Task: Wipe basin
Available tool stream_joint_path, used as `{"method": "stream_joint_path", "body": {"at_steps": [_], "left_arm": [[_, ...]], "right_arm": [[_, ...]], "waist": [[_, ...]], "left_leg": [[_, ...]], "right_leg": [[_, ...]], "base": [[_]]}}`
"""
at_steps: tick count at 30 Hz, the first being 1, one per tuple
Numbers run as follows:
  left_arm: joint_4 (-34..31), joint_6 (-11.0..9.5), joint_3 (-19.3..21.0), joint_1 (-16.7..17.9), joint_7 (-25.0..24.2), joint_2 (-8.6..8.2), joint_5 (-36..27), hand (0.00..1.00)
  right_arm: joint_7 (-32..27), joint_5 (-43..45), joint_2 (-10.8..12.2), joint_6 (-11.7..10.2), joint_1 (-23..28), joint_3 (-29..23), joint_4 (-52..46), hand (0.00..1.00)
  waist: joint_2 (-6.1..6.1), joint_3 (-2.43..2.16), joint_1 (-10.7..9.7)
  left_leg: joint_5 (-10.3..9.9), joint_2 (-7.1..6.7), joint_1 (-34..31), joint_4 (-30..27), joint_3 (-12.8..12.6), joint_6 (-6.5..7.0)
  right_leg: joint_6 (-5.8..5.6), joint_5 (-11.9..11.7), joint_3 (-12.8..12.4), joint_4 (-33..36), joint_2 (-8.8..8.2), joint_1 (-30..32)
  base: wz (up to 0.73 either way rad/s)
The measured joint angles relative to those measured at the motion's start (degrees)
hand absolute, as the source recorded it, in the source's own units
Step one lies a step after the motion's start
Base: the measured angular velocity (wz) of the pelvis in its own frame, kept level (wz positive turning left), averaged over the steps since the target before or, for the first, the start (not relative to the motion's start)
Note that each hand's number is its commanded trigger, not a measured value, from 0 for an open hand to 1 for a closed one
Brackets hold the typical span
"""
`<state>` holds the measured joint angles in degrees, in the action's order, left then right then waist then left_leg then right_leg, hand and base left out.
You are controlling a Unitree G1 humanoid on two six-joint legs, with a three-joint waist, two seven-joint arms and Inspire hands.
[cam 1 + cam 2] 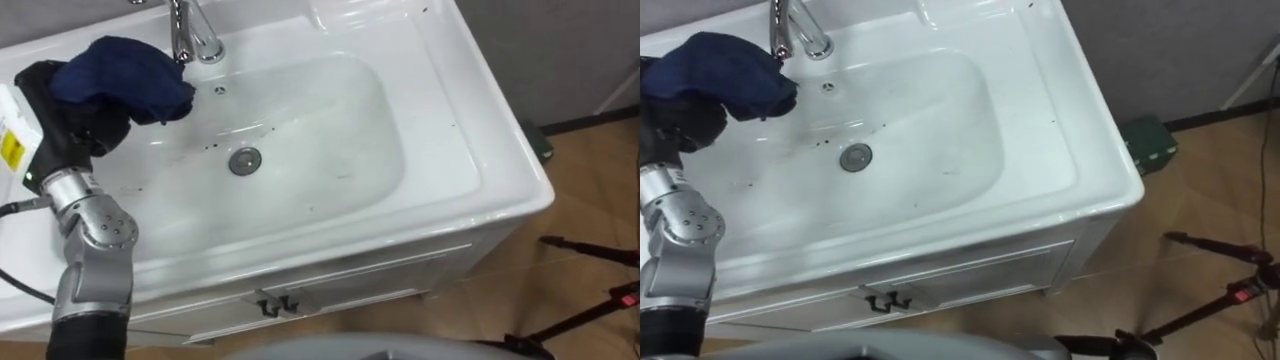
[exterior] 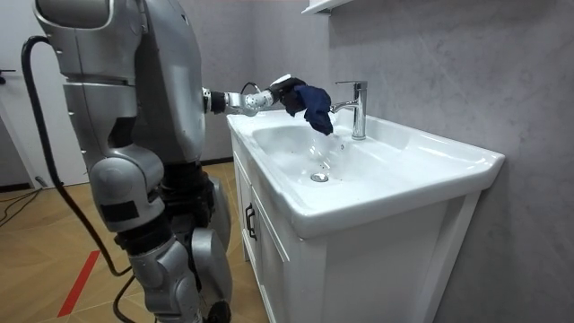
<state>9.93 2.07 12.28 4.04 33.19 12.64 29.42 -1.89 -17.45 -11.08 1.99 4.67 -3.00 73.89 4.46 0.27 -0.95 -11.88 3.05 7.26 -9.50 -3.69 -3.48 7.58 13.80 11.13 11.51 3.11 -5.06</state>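
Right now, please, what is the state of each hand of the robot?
Left hand: closed on the dark blue cloth, held over the white basin beside the faucet.
Right hand: cannot be told.

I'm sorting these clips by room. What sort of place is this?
Probably a bathroom: a white basin set in a cabinet, a chrome tap behind it, and the left hand holding a dark blue cloth above it.

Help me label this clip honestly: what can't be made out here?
1. Left hand: hold hidden under the draped dark blue cloth, both eye views.
2. Chrome tap: top cut off by the eye views' upper edge.
3. Dark specks in the white ceramic basin: too small to identify.
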Motion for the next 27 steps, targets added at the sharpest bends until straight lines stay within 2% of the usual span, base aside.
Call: {"method": "stream_joint_path", "body": {"at_steps": [4,7,9,11,16,21,24,27], "left_arm": [[-1.5,-0.2,1.8,0.0,0.4,0.01,0.0,1.0],[-2.1,-2.1,3.1,0.1,1.4,0.09,-0.1,1.0],[-2.1,-2.4,4.1,0.6,1.7,0.1,0.0,1.0],[-2.0,-2.4,5.7,2.5,1.9,0.09,-0.1,1.0],[-1.8,-2.2,6.4,7.2,2.3,0.08,-0.6,1.0],[-0.9,-2.1,7.3,9.3,2.3,0.08,-0.6,1.0],[1.1,-2.2,8.5,9.8,2.4,0.08,-0.6,1.0],[2.6,-2.1,9.3,11.3,2.4,0.08,-1.1,1.0]], "right_arm": [[0.0,0.0,0.0,-0.1,0.0,0.0,0.1,0.0],[-0.1,0.0,-0.1,-0.1,0.2,-0.1,0.4,0.0],[0.0,0.4,-0.1,-0.1,0.7,-0.6,0.0,0.0],[0.0,1.4,-0.3,-0.1,1.2,-0.8,-0.3,0.0],[0.0,2.3,-0.6,-0.1,1.2,-1.7,-0.4,0.0],[0.0,2.6,-0.7,-0.1,1.2,-2.0,-0.6,0.0],[0.0,2.8,-0.9,-0.1,2.3,-2.9,-1.4,0.0],[0.1,3.8,-1.0,0.0,3.9,-3.2,-2.6,0.0]], "waist": [[0.0,-0.02,0.4],[0.1,-0.1,1.6],[0.23,-0.24,2.5],[0.4,-0.4,3.0],[0.3,-0.51,3.1],[0.06,-0.67,3.1],[0.1,-0.69,4.2],[0.17,-0.69,4.4]], "left_leg": [[0.0,-0.01,-0.1,-0.1,0.0,0.0],[0.0,0.0,0.0,-0.1,0.0,0.0],[0.0,-0.01,0.0,0.0,0.0,0.0],[0.0,-0.07,0.0,0.0,0.1,0.0],[0.0,-0.23,-0.1,0.0,1.1,0.0],[0.0,-0.3,-0.2,-0.1,2.3,0.0],[0.0,-0.31,0.4,0.0,2.1,0.0],[0.0,-0.32,1.1,0.0,1.9,0.01]], "right_leg": [[-0.01,0.0,0.0,0.0,-0.01,0.0],[-0.01,0.0,0.0,0.0,0.03,0.1],[-0.01,0.0,-0.2,0.0,0.05,0.1],[-0.01,0.0,-0.2,0.0,0.0,0.1],[-0.06,0.0,0.4,0.0,-0.15,0.0],[-0.09,0.0,0.7,0.1,-0.17,0.0],[-0.11,0.0,0.1,-0.1,-0.11,-0.3],[-0.2,0.0,-0.2,-0.7,-0.03,-1.2]], "base": [[0.0],[0.0],[-0.02],[0.0],[0.05],[0.04],[-0.09],[-0.02]]}}
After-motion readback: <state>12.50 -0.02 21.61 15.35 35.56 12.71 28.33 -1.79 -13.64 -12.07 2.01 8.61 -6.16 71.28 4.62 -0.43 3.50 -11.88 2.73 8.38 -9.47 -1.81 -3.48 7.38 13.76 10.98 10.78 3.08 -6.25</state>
